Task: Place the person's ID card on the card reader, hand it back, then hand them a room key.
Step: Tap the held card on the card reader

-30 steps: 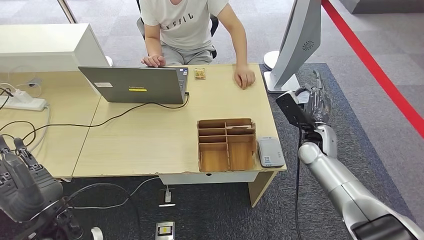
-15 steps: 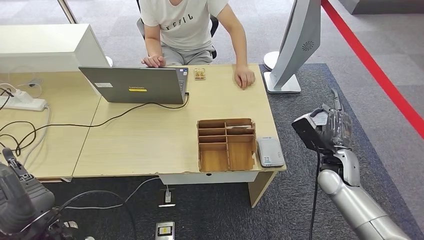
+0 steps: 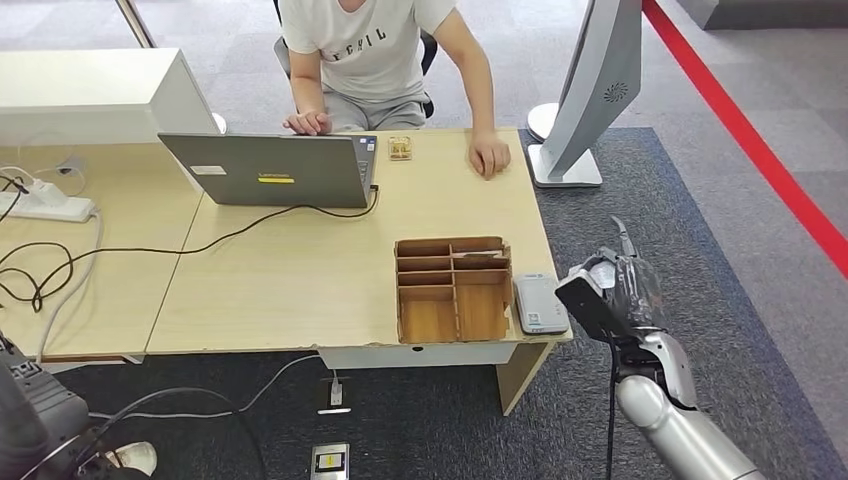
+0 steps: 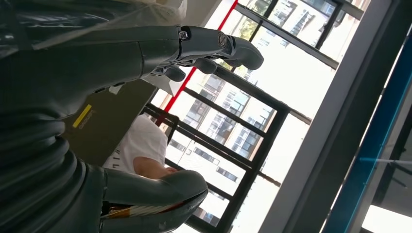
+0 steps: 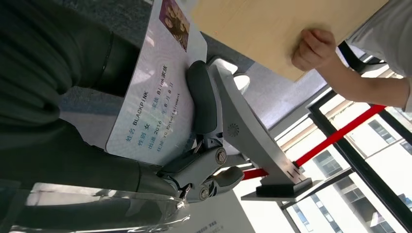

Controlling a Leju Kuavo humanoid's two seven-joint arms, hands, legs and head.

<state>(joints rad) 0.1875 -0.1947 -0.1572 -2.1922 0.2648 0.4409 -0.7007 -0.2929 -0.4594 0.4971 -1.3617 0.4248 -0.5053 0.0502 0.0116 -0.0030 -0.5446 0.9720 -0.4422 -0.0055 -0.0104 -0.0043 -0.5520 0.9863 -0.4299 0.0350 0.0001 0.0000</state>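
My right hand (image 3: 622, 285) hangs just off the table's front right corner, beside the grey card reader (image 3: 541, 303). It pinches the white ID card (image 5: 154, 87) between thumb (image 5: 201, 99) and fingers; the card's printed face and small photo show in the right wrist view. My left hand (image 4: 145, 53) is raised at my left side, fingers spread and holding nothing. A small wooden holder with cards (image 3: 400, 148) stands at the table's far edge, near the person's hand (image 3: 489, 155).
A person (image 3: 375, 50) sits behind the table (image 3: 290, 270). A wooden compartment tray (image 3: 452, 288) lies left of the reader. A laptop (image 3: 268, 170) with cables stands at the far left. A white kiosk stand (image 3: 585, 90) rises at the right.
My right hand with the card came down and back toward me, then swung in beside the card reader. My left arm shifted slightly toward the picture's bottom left corner.
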